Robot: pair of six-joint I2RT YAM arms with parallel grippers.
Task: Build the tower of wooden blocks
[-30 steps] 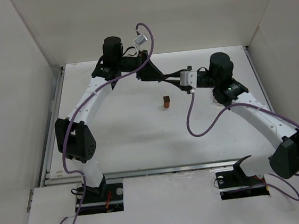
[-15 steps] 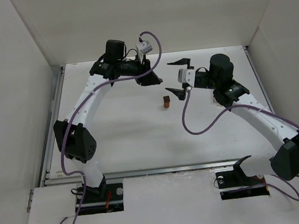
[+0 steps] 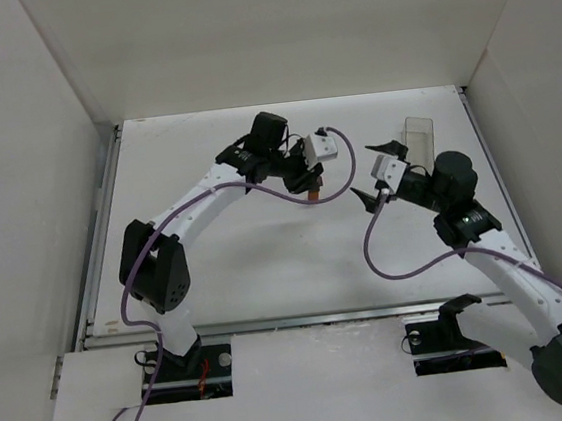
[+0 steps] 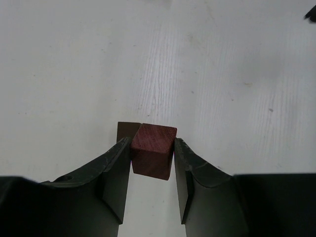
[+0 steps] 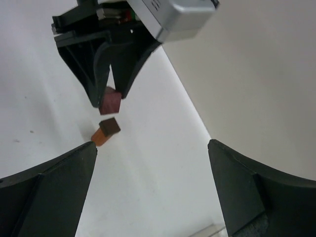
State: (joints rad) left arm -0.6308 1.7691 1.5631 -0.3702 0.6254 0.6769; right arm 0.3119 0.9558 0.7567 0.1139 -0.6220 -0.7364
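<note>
Cube [image 4: 154, 154] pinched in left tool [image 4: 152, 146]; right tool [image 5: 152, 146] gapes.

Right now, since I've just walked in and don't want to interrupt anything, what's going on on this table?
The left tool is shut on a reddish-brown cube and holds it just above a dark block sitting on an orange piece, without touching it. The right tool is open and empty, off to the side. Two pieces of the tower are down; the third is not yet placed.
</note>
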